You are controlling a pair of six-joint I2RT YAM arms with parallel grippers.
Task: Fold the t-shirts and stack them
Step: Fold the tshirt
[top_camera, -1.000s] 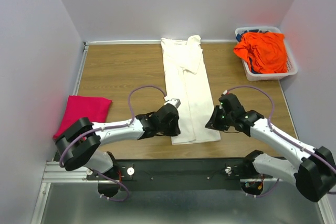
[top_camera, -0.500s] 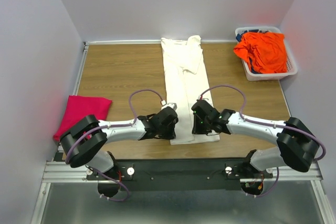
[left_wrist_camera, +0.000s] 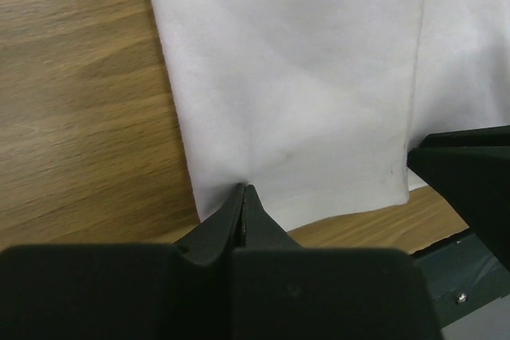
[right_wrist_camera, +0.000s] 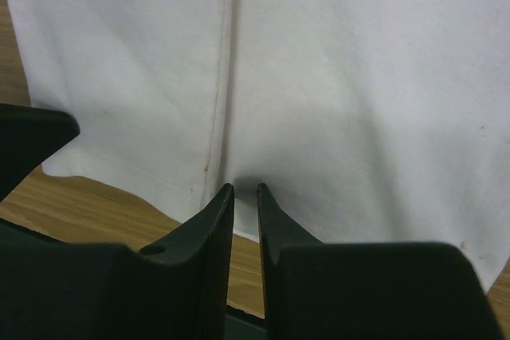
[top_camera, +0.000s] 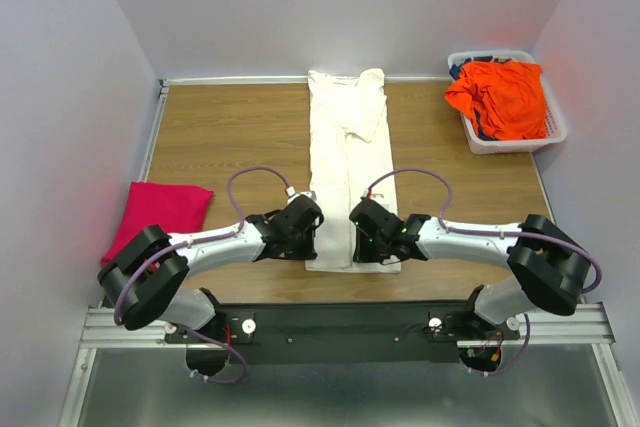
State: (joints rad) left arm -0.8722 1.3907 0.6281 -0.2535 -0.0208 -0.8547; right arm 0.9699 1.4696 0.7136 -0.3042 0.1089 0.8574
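Two grippers work the near hem of the cream-white t-shirt [top_camera: 347,162], which lies mid-way across the table [top_camera: 220,137] as a narrow strip, long axis running from near edge to far edge. Left gripper [left_wrist_camera: 245,190]: fingers together, apparently nipping the hem's left corner. Right gripper [right_wrist_camera: 244,189]: fingers slightly apart, tips on the hem beside the centre seam, nothing clamped. I judge both arms equally near; the fold should travel away along that axis. No brand, label or writing is legible.

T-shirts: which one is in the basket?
The orange t-shirt, heaped in the white basket at the far right. The cream-white t-shirt lies flat mid-table; the pink t-shirt sits folded at the left edge.
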